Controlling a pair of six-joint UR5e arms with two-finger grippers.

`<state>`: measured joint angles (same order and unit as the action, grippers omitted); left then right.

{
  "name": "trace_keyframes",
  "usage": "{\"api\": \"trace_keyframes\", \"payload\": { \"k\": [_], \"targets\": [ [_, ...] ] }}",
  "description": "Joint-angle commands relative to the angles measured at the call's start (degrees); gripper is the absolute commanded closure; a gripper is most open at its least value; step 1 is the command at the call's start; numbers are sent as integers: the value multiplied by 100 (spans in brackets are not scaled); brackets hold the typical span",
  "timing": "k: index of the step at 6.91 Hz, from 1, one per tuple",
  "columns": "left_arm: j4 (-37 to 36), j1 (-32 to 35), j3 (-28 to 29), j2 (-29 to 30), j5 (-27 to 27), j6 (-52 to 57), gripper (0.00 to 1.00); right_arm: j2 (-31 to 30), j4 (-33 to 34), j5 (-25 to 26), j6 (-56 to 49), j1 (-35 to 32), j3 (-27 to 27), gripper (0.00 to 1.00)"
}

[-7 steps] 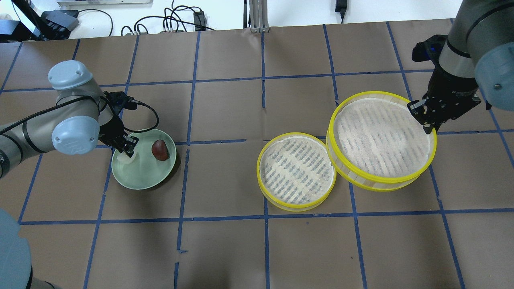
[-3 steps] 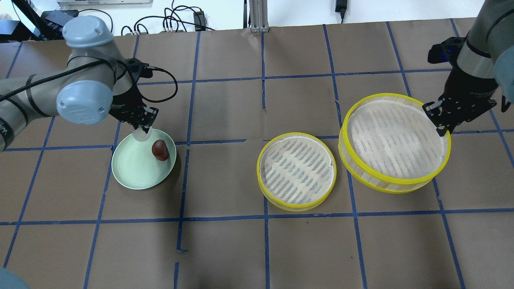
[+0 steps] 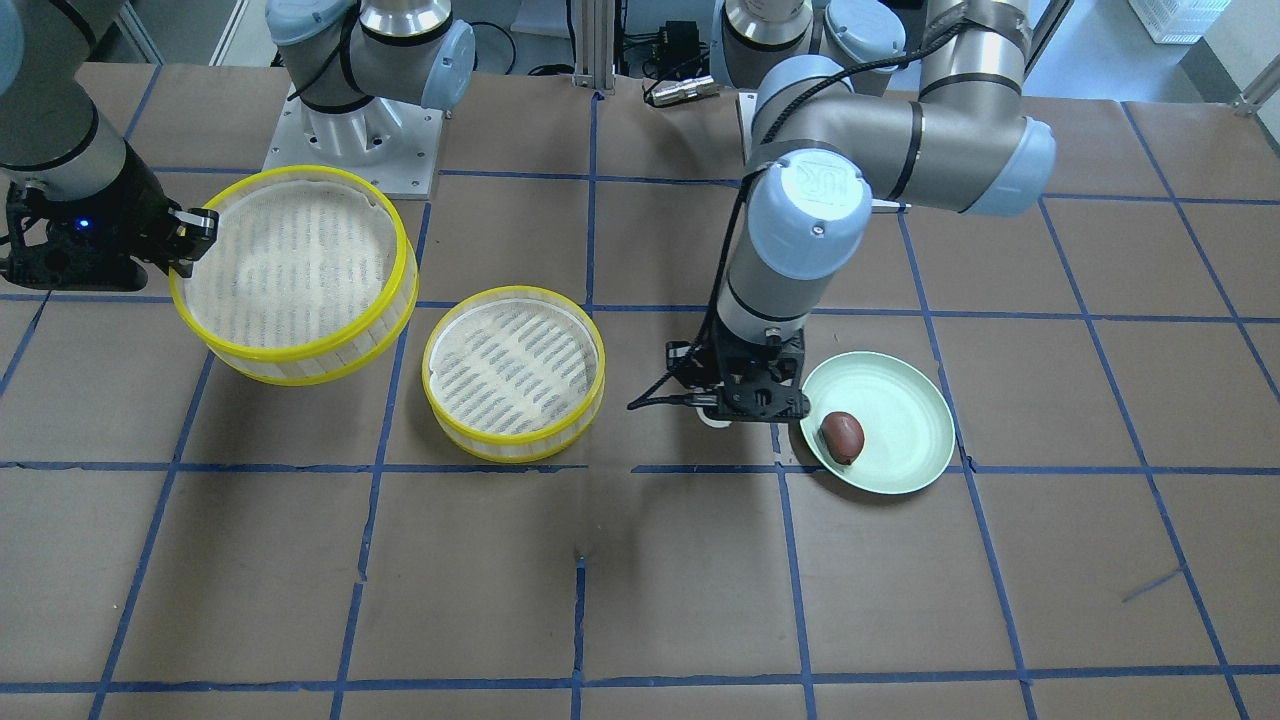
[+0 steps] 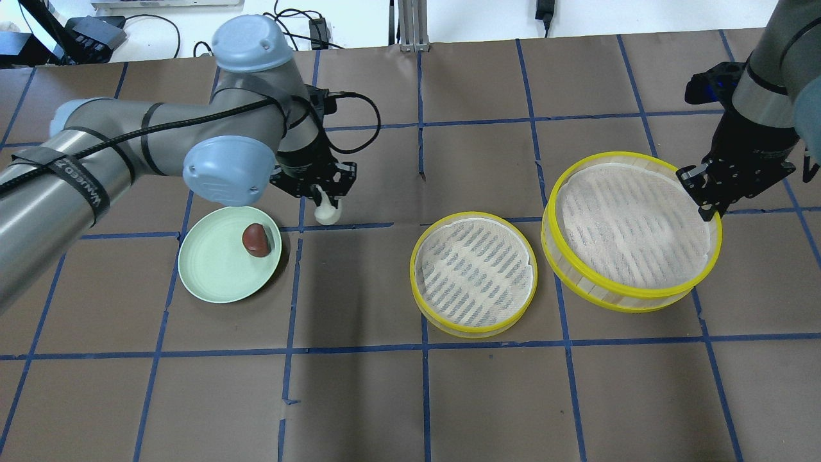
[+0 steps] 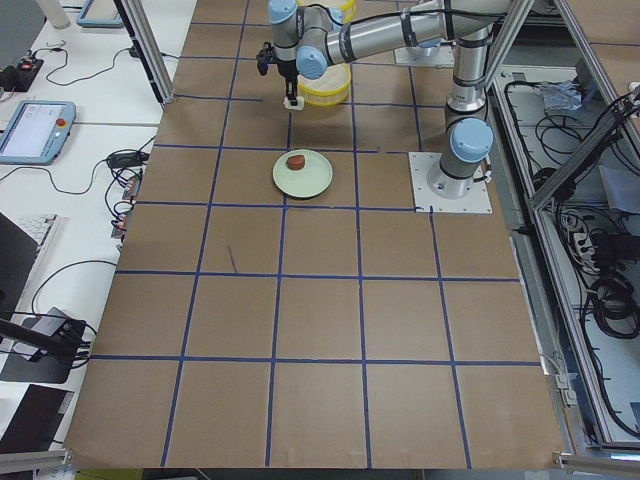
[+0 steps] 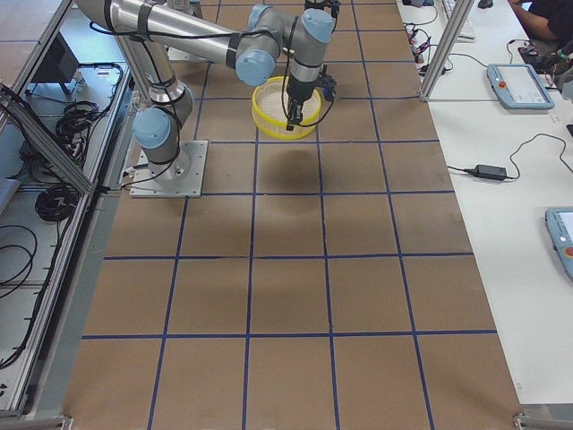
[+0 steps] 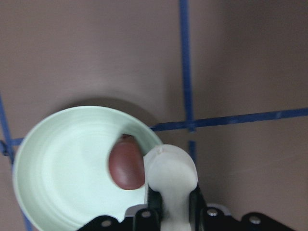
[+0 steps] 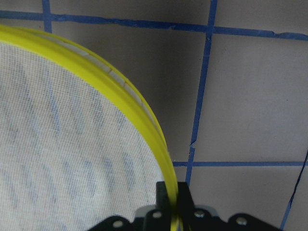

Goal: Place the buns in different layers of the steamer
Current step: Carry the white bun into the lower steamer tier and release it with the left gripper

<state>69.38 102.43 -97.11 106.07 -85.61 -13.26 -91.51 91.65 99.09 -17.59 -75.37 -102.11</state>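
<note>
My left gripper [image 4: 325, 200] pinches the white bun [image 4: 327, 213] over bare table. The brown bun [image 4: 256, 240] lies just beside it on the green plate [image 4: 211, 276]. My right gripper [image 4: 704, 206] is clamped on the rim of the tilted steamer tray [image 4: 632, 224]. The second tray [image 4: 473, 273] sits between my two grippers.

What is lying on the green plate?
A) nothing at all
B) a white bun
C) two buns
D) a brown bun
D: only the brown bun lies on the green plate; the white bun is pinched in the left pincer, off to the side of the plate.
</note>
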Motion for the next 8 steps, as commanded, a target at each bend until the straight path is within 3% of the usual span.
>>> {"api": "trace_keyframes", "payload": {
  "k": [1,3,4,5,8],
  "targets": [
    [-56,1204,620,639,291,-1682,70,-33,-6,-21,19,-4,-2,93],
    [-828,1734,606,1256,335,-2233,69,-51,2,-30,36,-4,7,93],
    [-743,1745,571,1145,248,-2190,5,-51,20,-39,45,-21,-1,93],
    [-394,1701,579,970,238,-2007,0,-60,11,-39,89,-30,-2,93],
    [363,713,544,180,229,-1263,0,-34,99,-56,981,-309,-194,94]
  ]
}}
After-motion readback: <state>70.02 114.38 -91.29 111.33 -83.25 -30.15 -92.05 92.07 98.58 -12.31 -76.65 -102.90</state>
